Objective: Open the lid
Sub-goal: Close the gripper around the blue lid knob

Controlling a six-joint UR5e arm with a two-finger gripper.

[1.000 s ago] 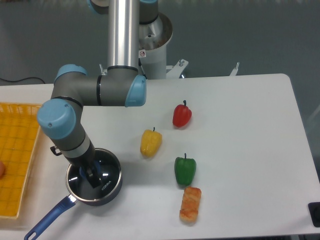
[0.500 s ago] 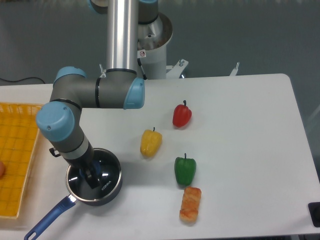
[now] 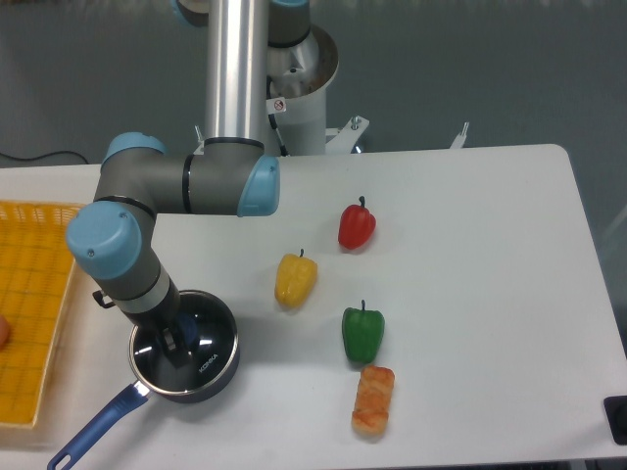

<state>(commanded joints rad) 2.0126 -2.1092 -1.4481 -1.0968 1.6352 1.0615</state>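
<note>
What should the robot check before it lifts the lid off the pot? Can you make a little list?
1. Lid sits flat on the pot: ok.
2. Gripper is over the middle of the lid: ok.
3. Fingers closed on the knob: not yet, they are still open.
4. Yellow pepper is well away from the pot: ok.
5. Basket lies close on the left, so lift straight up: ok.

There's small white lettering on the lid, but it's too small to read. A round red-and-white sticker [image 3: 279,105] sits on the robot base [image 3: 299,83], symbol unclear.
</note>
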